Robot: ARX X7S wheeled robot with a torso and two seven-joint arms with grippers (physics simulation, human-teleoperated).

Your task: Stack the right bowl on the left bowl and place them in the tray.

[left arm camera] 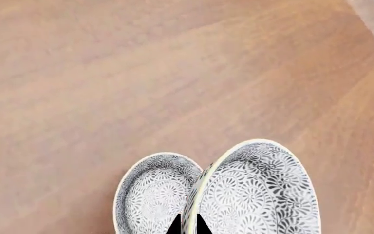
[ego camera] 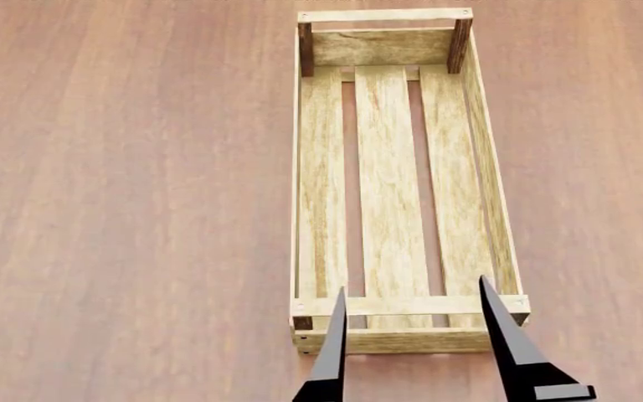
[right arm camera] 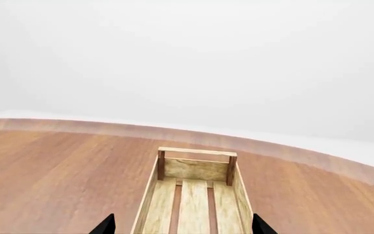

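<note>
The left tool (left arm camera: 188, 227) is pinching the rim of the tilted right bowl (left arm camera: 258, 192), which is leaning against the left bowl (left arm camera: 156, 191) just beside it on the brown wooden surface (left arm camera: 141, 73); both bowls are lying outside the head view. The right tool (ego camera: 417, 335) is hanging wide open and empty over the near end of the tray (ego camera: 390, 338), whose long axis is running straight away from the robot. The surface around is looking bare, and pale blank wall is filling the room beyond.
</note>
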